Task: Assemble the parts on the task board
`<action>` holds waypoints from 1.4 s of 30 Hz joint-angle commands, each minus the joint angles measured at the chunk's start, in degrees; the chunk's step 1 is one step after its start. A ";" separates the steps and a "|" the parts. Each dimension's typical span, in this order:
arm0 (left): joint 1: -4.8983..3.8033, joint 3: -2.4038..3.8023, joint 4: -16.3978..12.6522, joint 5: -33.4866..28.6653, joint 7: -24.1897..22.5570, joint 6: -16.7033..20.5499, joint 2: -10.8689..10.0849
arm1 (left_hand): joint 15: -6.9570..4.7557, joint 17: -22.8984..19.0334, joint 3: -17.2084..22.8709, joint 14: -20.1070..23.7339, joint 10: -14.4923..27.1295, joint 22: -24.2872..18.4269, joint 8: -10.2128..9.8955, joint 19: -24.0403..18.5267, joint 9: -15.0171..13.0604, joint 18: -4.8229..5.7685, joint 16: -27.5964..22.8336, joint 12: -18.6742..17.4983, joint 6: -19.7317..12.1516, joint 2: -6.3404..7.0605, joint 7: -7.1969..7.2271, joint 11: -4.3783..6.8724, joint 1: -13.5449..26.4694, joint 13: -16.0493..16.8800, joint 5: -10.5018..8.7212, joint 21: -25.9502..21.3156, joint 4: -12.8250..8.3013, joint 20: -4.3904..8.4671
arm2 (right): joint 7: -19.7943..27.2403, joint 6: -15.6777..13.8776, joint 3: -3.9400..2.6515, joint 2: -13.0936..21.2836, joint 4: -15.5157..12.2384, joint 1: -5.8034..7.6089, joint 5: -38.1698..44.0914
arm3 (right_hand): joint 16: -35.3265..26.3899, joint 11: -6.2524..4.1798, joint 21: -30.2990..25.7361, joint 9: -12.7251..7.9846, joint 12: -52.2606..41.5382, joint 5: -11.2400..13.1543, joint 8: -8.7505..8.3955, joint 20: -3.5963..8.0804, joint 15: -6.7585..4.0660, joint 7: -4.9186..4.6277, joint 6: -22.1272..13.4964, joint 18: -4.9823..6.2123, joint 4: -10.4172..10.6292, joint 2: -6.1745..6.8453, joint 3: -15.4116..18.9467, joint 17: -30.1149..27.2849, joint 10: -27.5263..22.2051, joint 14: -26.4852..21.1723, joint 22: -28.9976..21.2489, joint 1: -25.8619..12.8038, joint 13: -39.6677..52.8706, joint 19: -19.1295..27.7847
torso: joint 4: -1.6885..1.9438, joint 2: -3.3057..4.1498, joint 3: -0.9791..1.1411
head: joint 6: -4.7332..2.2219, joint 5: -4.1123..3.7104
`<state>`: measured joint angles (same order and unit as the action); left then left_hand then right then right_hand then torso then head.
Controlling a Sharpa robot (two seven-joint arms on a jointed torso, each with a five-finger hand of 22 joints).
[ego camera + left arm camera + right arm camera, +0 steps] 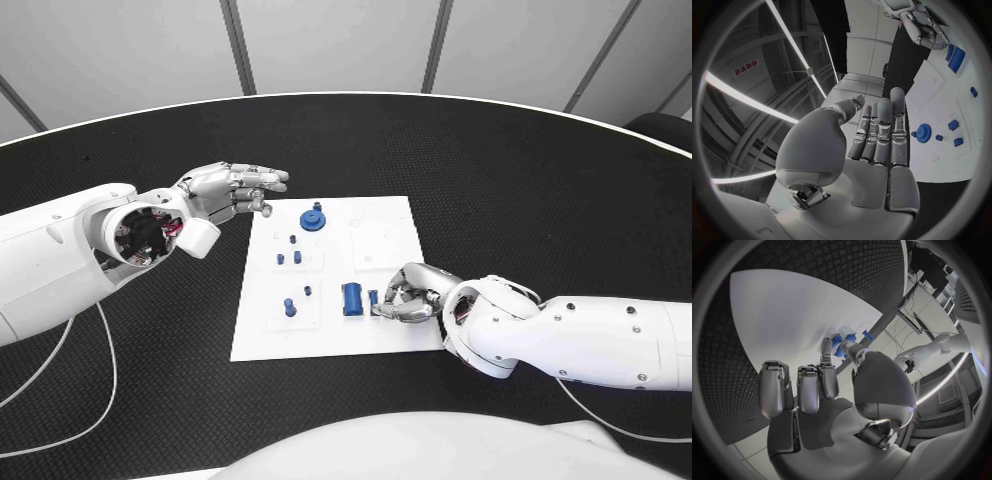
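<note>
Looked early days to me: most blue parts [293,258] were loose on the task board [389,225], right hand [410,294] closed near a small one, left hand [231,189] hovering empty, fingers apart.

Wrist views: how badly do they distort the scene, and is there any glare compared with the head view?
Left wrist view: strong fisheye, the white board curves, bright ceiling light strips streak behind the left hand. Right wrist view: the board's edge bows, the right hand blocks the middle. Head view: straight edges, even light, no glare.
</note>
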<state>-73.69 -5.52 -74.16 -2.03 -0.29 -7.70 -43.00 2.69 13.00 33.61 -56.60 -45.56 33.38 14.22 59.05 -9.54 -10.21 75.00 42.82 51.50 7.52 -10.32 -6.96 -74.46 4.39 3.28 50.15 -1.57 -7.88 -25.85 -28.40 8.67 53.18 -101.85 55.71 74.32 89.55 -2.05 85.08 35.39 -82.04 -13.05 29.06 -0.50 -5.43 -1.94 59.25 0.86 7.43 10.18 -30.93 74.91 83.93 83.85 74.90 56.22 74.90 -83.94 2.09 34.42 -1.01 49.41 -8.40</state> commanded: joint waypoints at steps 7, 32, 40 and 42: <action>0.00 0.00 0.00 0.00 0.04 0.03 0.04 | 0.21 0.07 -0.02 0.36 0.41 -0.06 -0.37 0.40 -0.09 -0.41 -0.08 0.15 -0.23 0.11 -0.27 -0.15 0.29 0.09 -0.09 -0.20 0.37 -0.02 | -0.38 1.96 -0.01 -1.32 1.88 0.00 0.00 | 0.04 -0.35 0.26 0.02 -0.30 1.64 0.53 0.35 -0.46 0.29 -0.32 0.03 -2.95 0.56 -1.05 14.47 3.24 6.02 13.90 3.44 11.42 -5.29 | -0.02 0.02 0.12 | 0.34 0.07; 0.55 -0.01 0.15 -0.50 -1.44 0.83 0.07 | 0.27 0.07 -0.20 0.42 0.44 -0.22 -0.40 0.46 -0.17 -0.39 -0.11 0.22 -0.10 0.26 -0.33 -0.21 0.56 0.10 -0.11 -0.40 0.77 -0.05 | 25.05 -7.05 -0.04 4.28 -0.75 1.58 -16.32 | -6.94 2.08 -18.89 -1.89 14.97 -0.48 -3.24 -1.29 1.50 -2.55 -4.69 3.31 -2.28 1.98 0.40 5.56 -3.78 3.41 8.52 3.59 4.10 -1.24 | -0.78 -1.60 -0.04 | -1.25 0.84; 2.13 -0.02 1.43 -7.02 -5.90 3.51 0.19 | 0.79 -0.83 -0.77 2.78 1.77 -1.33 -0.70 -1.06 -0.29 -0.33 -2.45 -1.37 -0.20 1.05 -0.52 -0.66 1.16 -0.51 -0.15 -2.36 1.71 -0.55 | 40.48 -3.79 -0.04 2.51 7.76 7.14 -43.02 | -47.56 6.05 -72.69 -3.91 54.00 -3.22 -6.88 -5.42 5.52 -6.63 -11.90 9.61 -2.65 1.12 1.83 -28.73 -23.99 -15.09 -18.46 9.42 -23.49 13.07 | -1.78 -4.65 -0.65 | -3.95 1.77; 2.50 -0.03 2.44 -9.16 -7.50 4.20 0.62 | 0.98 -1.43 -1.14 3.84 1.75 -2.03 -0.77 -1.80 -0.39 -0.34 -3.98 -2.05 -0.17 1.22 -0.51 -0.77 1.17 -0.63 -0.17 -3.55 2.05 -0.77 | 42.65 -2.67 -0.04 1.99 9.99 8.67 -47.93 | -52.89 6.73 -76.85 -5.06 59.08 -2.18 -7.87 -6.29 6.40 -6.75 -12.21 9.50 -2.53 0.99 0.72 -31.09 -25.68 -18.19 -23.12 10.68 -29.86 14.92 | -1.89 -5.24 -0.81 | -4.89 2.24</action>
<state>-71.37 -5.54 -72.26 -9.68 -6.78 -3.82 -42.60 3.63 11.76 32.58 -53.12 -44.01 31.57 13.76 57.55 -9.87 -10.20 71.50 40.98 51.29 8.43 -10.53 -7.66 -73.55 3.82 3.28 46.97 0.24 -8.64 14.44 -31.68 8.63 55.45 -93.55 62.99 34.35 38.81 4.48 9.90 30.76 -24.92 -15.66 21.59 -6.54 0.64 -8.49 47.36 9.79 4.81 11.22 -29.67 44.85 58.92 66.80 53.61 66.39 47.51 -69.69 0.55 30.51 -1.43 45.67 -6.67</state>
